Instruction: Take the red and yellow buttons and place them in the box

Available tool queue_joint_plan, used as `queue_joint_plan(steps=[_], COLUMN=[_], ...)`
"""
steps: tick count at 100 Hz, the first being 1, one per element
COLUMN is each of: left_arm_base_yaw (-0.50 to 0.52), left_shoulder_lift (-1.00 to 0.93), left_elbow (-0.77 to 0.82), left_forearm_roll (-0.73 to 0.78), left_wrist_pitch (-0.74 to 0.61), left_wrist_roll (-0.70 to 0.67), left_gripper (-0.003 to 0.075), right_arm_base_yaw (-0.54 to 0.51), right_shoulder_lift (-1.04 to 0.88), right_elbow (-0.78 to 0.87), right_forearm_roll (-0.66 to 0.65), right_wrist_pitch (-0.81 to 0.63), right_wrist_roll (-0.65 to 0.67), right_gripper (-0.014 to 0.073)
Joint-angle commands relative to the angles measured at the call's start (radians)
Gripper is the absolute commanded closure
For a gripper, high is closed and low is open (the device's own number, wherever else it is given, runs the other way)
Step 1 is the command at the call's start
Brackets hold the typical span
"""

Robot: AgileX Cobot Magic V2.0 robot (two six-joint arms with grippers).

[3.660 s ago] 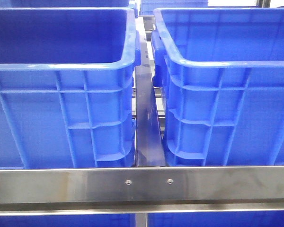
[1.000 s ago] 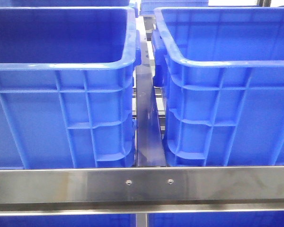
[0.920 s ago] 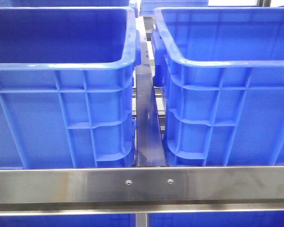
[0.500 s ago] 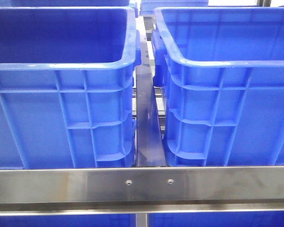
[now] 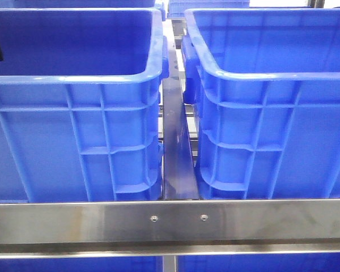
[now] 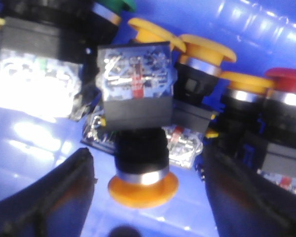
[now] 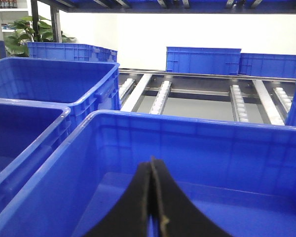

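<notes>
Left bin (image 5: 73,79), front view: a dark sliver of the left arm shows at its 9 o'clock edge, inside the walls.

Left gripper (image 6: 143,197), wrist view: jaws spread wide, nothing between them touched yet, straddling a yellow button (image 6: 142,183) lying cap-down toward the wrist. Likely lined up for a pinch on its black body. More yellow caps crowd at 1 o'clock; a red button (image 6: 286,81) sits at 3 o'clock. Room is tight on the red side and freer on the other, over bare bin floor.

Right bin (image 5: 272,73): no buttons visible inside.

Right gripper (image 7: 152,197), fingers pressed together, empty, hangs above that bin, clear of its rim.
</notes>
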Motion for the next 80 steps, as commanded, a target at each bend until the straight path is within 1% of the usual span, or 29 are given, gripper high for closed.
queue_joint_plan(steps=[1, 27, 33, 37, 42, 47, 52, 54, 59, 63, 64, 80], left_arm_base_yaw=[0.0, 0.0, 0.0, 0.0, 0.0, 0.0, 0.0, 0.0, 0.0, 0.0, 0.0, 0.0], left_shoulder_lift=[-0.024, 0.003, 0.003, 0.003, 0.003, 0.003, 0.003, 0.003, -0.001, -0.006, -0.008, -0.047], left_elbow=[-0.03, -0.03, -0.03, -0.03, -0.03, -0.03, -0.03, -0.03, -0.03, -0.03, -0.03, -0.03], left_forearm_roll=[-0.001, -0.001, -0.001, -0.001, 0.001, 0.003, 0.003, 0.003, 0.003, 0.003, 0.003, 0.005], left_wrist_pitch=[-0.054, -0.058, -0.058, -0.058, -0.058, -0.055, -0.05, -0.05, -0.047, -0.047, -0.047, -0.024], left_wrist_roll=[-0.013, -0.014, -0.014, -0.014, -0.012, -0.01, -0.01, -0.01, -0.008, 0.001, 0.007, 0.076], left_gripper=[0.029, 0.0291, 0.0307, 0.0337, 0.0395, 0.047, 0.0564, 0.0587, 0.0678, 0.073, 0.0739, 0.0739], right_arm_base_yaw=[0.002, 0.002, 0.002, 0.002, 0.002, 0.002, 0.002, 0.002, 0.002, 0.002, 0.002, 0.002], right_shoulder_lift=[0.008, 0.008, 0.008, 0.008, 0.008, 0.008, 0.008, 0.008, 0.008, 0.008, 0.008, 0.008], right_elbow=[-0.025, -0.025, -0.025, -0.025, -0.025, -0.025, -0.025, -0.025, -0.025, -0.025, -0.025, -0.025], right_forearm_roll=[0.013, 0.013, 0.013, 0.013, 0.013, 0.013, 0.013, 0.013, 0.013, 0.013, 0.013, 0.013], right_wrist_pitch=[-0.024, -0.024, -0.024, -0.024, -0.024, -0.024, -0.024, -0.024, -0.024, -0.024, -0.024, -0.024], right_wrist_roll=[-0.01, -0.01, -0.01, -0.01, -0.01, -0.01, -0.01, -0.01, -0.01, -0.01, -0.01, -0.01], right_gripper=[0.0661, 0.0661, 0.0661, 0.0661, 0.0661, 0.0661, 0.0661, 0.0661, 0.0661, 0.0661, 0.0661, 0.0661])
